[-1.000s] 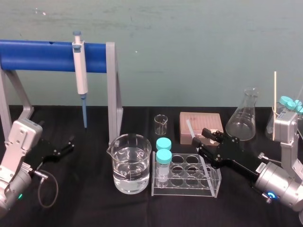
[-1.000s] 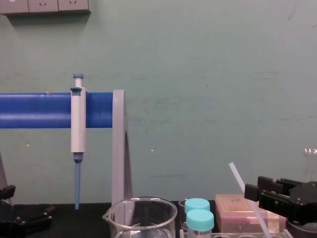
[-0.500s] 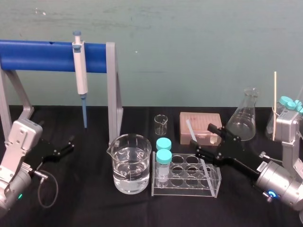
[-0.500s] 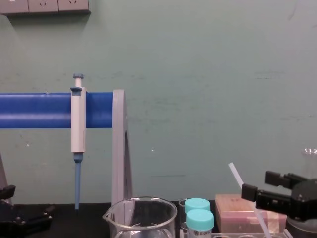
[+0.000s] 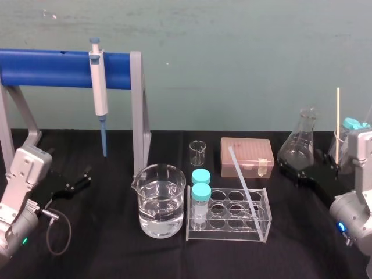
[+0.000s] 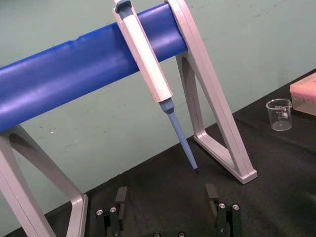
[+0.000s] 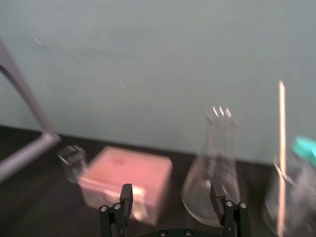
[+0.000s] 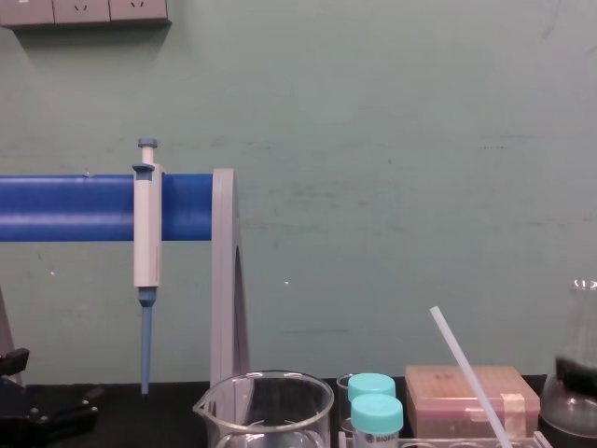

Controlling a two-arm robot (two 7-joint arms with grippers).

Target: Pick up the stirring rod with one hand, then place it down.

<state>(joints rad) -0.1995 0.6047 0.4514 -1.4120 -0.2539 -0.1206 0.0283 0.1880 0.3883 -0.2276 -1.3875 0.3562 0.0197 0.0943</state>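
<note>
1 stirring rod (image 5: 243, 179) leans in rack (image 5: 231, 230) — right hand (image 7: 171, 198) spread, apart.

The stirring rod (image 5: 243, 180) ends low inside the tube rack (image 5: 228, 232), and its tip is hard to trace behind the clear walls. In the chest view the bottom edge crops both. Right of the rack, the flask (image 8: 571, 415) is cut by the side edge. Behind the rack, the pink box (image 7: 126, 185) is blurred in the right wrist view.
</note>
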